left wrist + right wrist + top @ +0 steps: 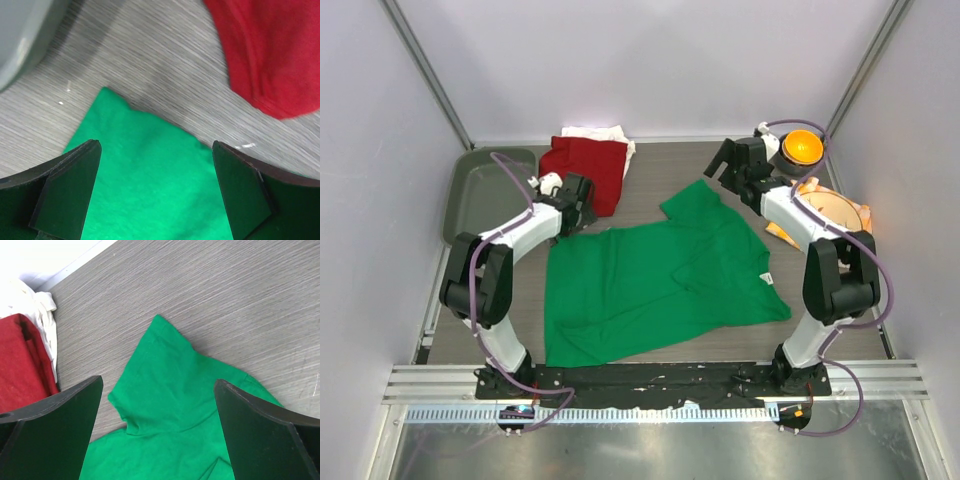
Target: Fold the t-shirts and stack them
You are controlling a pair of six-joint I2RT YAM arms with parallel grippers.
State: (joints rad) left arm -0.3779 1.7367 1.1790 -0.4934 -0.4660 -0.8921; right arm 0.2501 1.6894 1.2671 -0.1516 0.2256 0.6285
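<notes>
**Top view.** A bright green cloth t-shirt [650, 285] lies spread, not yet folded, mid-table. A dark red t-shirt [588, 165] sits folded on a white t-shirt [603, 132] at the far edge, beside a grey tray [470, 190]; this is likely the stack the green one is meant to join. The left gripper [582, 208] hangs over the green shirt's far-left corner and the right gripper [725, 168] near its far sleeve.

**Left wrist view.** The jaws stand wide apart and hold nothing, framing the green corner [150, 175], apparently ready for a pinch.

**Right wrist view.** The fingers [60, 425] are equally spread and empty above the sleeve [165, 385].
</notes>
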